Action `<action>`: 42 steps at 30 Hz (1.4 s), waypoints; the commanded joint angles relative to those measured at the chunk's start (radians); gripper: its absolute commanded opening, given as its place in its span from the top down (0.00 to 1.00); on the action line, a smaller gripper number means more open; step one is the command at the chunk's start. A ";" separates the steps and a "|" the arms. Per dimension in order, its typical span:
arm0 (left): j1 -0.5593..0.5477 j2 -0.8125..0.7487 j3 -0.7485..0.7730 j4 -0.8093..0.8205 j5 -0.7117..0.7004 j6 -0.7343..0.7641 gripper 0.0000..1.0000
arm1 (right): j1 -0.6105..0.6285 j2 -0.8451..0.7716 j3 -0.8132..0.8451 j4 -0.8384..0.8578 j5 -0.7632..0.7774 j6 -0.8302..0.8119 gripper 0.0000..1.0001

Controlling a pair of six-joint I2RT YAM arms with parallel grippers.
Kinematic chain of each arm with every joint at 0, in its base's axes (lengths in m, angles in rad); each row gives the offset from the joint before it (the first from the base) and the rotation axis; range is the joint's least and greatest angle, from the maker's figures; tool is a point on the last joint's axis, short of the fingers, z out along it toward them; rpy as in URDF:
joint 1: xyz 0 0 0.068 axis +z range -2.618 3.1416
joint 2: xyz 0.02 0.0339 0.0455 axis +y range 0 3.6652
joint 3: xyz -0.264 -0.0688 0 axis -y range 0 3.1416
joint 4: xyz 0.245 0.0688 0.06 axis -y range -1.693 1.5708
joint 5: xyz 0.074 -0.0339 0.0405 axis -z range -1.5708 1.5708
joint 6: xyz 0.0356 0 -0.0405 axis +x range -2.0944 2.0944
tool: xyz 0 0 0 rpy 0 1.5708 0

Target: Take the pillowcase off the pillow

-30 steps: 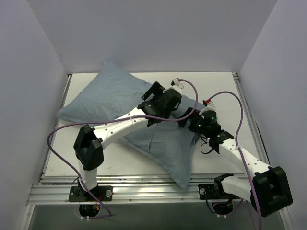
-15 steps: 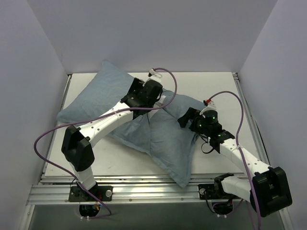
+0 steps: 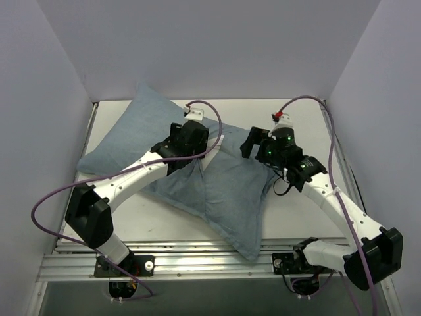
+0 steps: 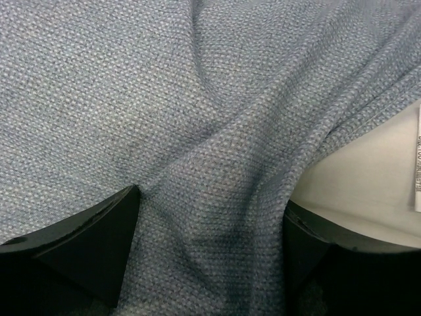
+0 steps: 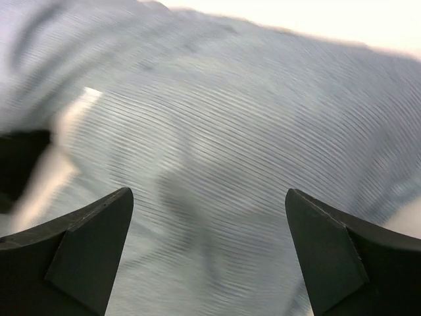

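Observation:
The pale blue-grey pillowcase (image 3: 223, 191) covers the pillow and lies slantwise across the table. A small white strip of the pillow (image 3: 218, 139) shows at the cloth's edge near the middle. My left gripper (image 3: 202, 146) rests on the cloth beside that strip. In the left wrist view its jaws (image 4: 210, 263) stand wide apart over a fold of pillowcase (image 4: 164, 99), with white pillow (image 4: 368, 187) and its sewn tag (image 4: 417, 158) at the right. My right gripper (image 3: 248, 145) hovers open just right of the strip. Its view is blurred and shows finely lined cloth (image 5: 250, 131) between open jaws (image 5: 210, 263).
White walls close in the table (image 3: 296, 118) on the left, back and right. An aluminium rail (image 3: 197, 263) runs along the near edge. Purple cables loop from both arms, one (image 3: 52, 197) hanging off the left side.
My left arm has swung left and down across the pillow, and the white strip has come into sight. My right gripper has moved back and a little left, towards that strip.

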 commanded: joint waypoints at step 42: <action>0.090 -0.076 -0.278 -0.034 0.199 -0.226 0.17 | -0.320 0.087 -0.495 0.399 -0.415 0.164 0.44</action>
